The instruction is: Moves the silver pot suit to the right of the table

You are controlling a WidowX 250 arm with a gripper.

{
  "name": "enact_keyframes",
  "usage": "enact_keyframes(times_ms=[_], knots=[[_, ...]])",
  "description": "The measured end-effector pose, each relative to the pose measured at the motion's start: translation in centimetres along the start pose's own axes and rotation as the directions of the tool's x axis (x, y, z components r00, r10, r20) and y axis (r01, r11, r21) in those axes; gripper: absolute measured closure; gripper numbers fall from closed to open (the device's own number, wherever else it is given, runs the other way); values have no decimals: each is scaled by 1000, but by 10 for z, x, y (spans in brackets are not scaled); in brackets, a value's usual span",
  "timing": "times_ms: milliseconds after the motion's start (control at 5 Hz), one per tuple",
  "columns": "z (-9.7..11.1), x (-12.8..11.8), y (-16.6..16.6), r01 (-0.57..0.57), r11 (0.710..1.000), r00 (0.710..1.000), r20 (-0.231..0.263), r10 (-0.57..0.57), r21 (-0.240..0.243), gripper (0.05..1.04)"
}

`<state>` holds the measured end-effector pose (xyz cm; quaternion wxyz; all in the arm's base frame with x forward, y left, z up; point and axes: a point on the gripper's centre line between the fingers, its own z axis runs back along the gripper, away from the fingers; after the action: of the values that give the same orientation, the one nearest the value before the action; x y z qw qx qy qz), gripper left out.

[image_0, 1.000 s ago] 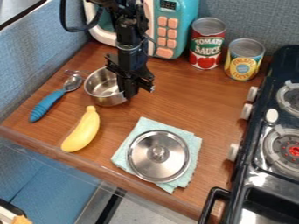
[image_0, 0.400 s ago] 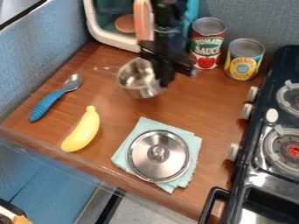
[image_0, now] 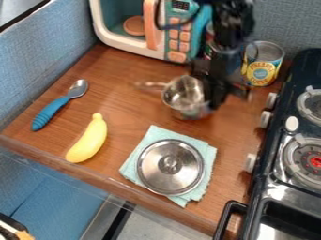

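Brown wood makes up the bench (image_0: 125, 96), and in the camera view the black gripper (image_0: 215, 99) hangs over its back half, right of the middle, with its arm (image_0: 231, 28) coming in from the top edge of the view. The gripper is closed on the right-hand rim of the silver pot (image_0: 180, 96), the side towards the stove (image_0: 276, 190). The pot is upright or nearly so, its mouth up and its handle (image_0: 150, 85) pointing towards the bench's left edge; it is blurred, and I cannot tell whether its base touches the wood. Between the pot and the front edge a pale turquoise cloth (image_0: 150, 137) lies flat, with a round metal lid (image_0: 153, 176) on it, knob up. A yellow banana (image_0: 87, 140) lies near the front edge, left of the cloth. Near the left edge is a spoon (image_0: 50, 112), its blue handle towards the front left corner and its metal bowl towards the back. Along the back edge stands a toy microwave (image_0: 119, 43), white and turquoise with orange buttons, its door open and an orange disc (image_0: 133, 25) inside. In the back right corner a can with a yellow and blue label (image_0: 260, 72) stands upright, and just beside it a red can (image_0: 209, 36) is mostly hidden behind the arm. The black stove runs along the right edge, pale knobs facing the bench.
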<state>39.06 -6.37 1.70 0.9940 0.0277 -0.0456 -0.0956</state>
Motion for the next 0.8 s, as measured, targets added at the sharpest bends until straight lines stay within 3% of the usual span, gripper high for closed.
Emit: enact_keyframes(times_ms=[400, 600, 800], knots=[[-19, 15, -14, 36, 999, 999, 0, -36, -21, 991], [-19, 15, -20, 51, 998, 999, -1, -51, -20, 912], [-16, 11, -23, 43, 999, 999, -27, -43, 2, 689]])
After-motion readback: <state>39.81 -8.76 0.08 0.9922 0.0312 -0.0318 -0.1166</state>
